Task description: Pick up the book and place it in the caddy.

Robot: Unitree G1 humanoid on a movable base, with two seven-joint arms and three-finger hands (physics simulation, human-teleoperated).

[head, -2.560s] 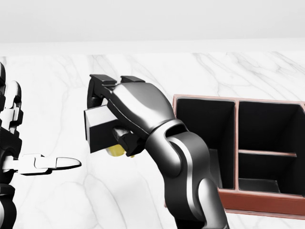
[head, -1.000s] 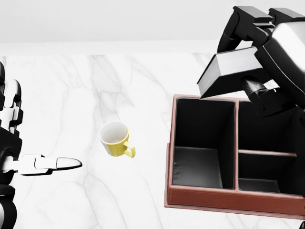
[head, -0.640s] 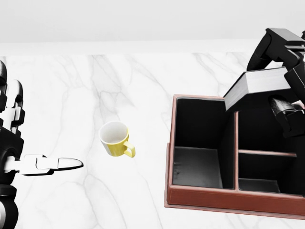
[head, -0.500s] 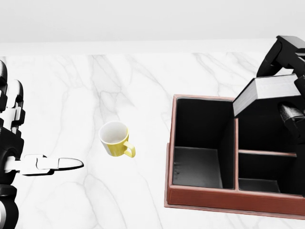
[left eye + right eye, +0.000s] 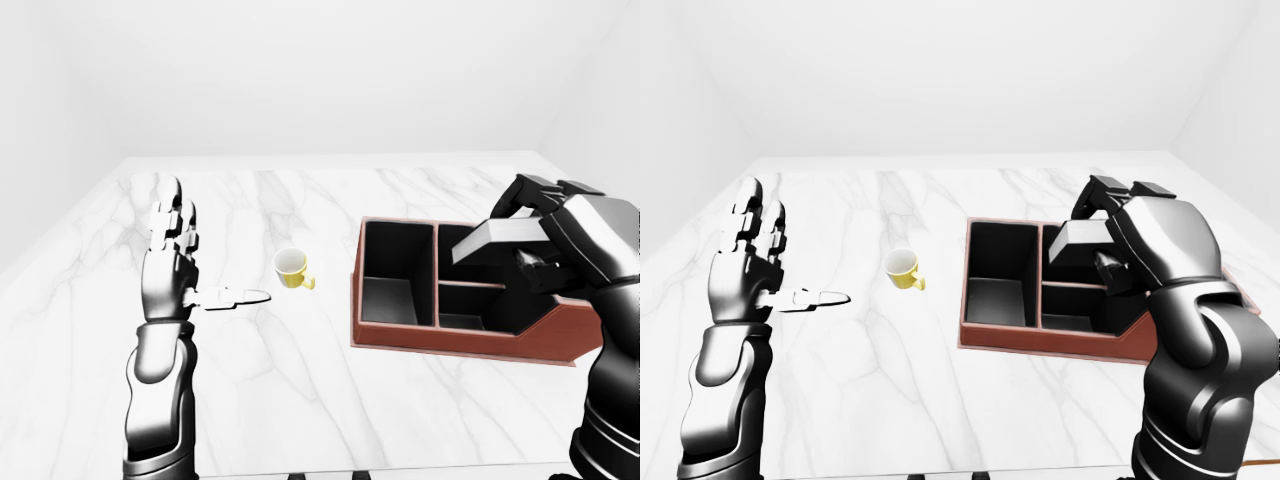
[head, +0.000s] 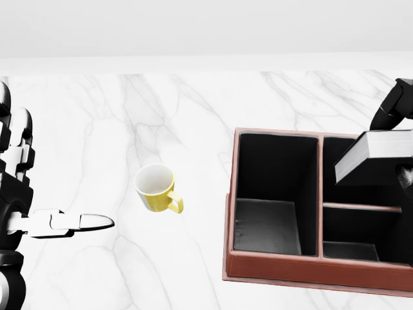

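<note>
We see the glossy right robot hand (image 5: 1140, 245) clamped around the grey slab-shaped book (image 5: 497, 238), above the boxy brown caddy (image 5: 400, 340) near the marble surface's (image 5: 300, 400) right edge; the left robot hand (image 5: 172, 262) is spread open.

A white marble table (image 5: 300, 400) with faint grey veining fills most of the scene, its far edge meeting a plain white wall. Two things rest directly on it. A small yellow mug (image 6: 155, 188) with a white inside stands upright near the middle, its handle pointing right and toward the near side. Well apart from it, to the right, sits a reddish-brown caddy (image 6: 271, 266) with a dark interior, split into one long compartment on its left side and smaller compartments on its right. The near left part of the marble is bare surface.
</note>
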